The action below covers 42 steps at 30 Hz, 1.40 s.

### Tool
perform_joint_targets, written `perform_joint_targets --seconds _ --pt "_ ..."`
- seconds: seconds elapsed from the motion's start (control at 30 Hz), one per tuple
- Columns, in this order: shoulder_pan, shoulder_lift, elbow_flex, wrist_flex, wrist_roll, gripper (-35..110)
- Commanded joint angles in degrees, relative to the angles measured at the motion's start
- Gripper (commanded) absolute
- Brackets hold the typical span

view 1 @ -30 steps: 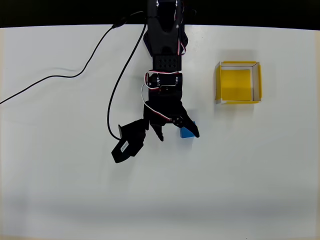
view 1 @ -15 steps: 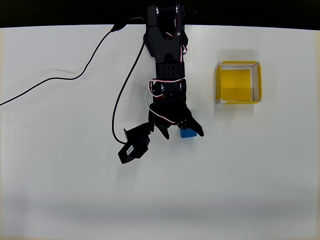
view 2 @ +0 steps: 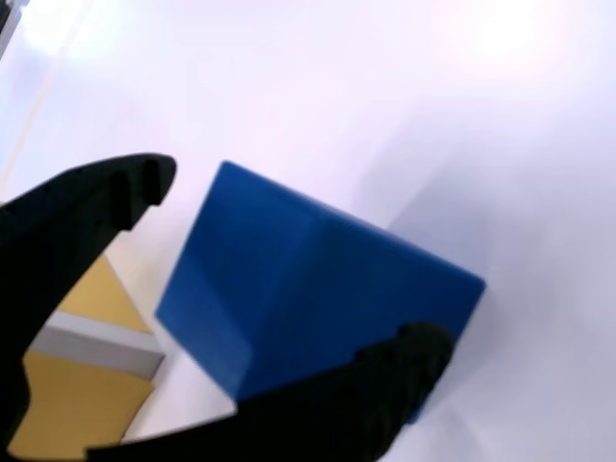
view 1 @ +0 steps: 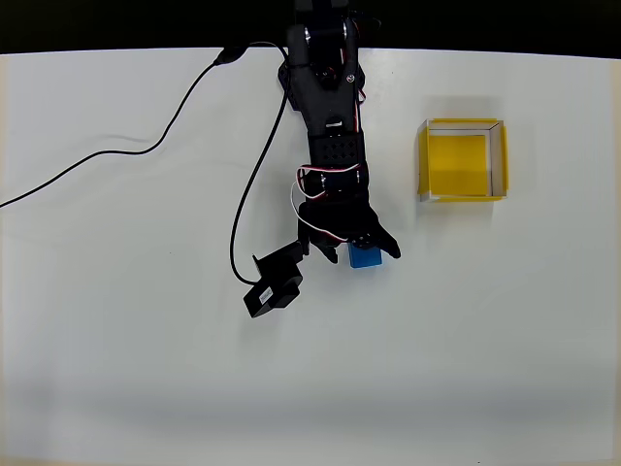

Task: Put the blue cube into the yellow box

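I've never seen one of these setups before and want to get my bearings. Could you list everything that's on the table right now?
blue cube: one, bright blue, near the middle of the table in the overhead view, between the gripper's fingers; large and close in the wrist view.
yellow box: one, yellow floor with yellow and whitish walls, open-topped, upper right in the overhead view, apart from the cube, nothing in it.
cable: one, black, trailing across the upper left of the table to the arm.
table: one, white, under everything.
arm: one, black, reaching down from the top edge in the overhead view.
gripper: one, black, two fingers, open around the cube; whether the fingers touch it cannot be told.
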Motion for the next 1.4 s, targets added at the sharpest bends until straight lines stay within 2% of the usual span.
perform_joint_targets --seconds 0.0,0.87,1.37 --pt "-2.02 0.70 -2.29 -1.58 -0.09 47" --pt "-4.39 -3.60 0.53 -4.92 -5.10 25" --pt "-2.46 3.78 1.67 -9.58 -13.97 20"
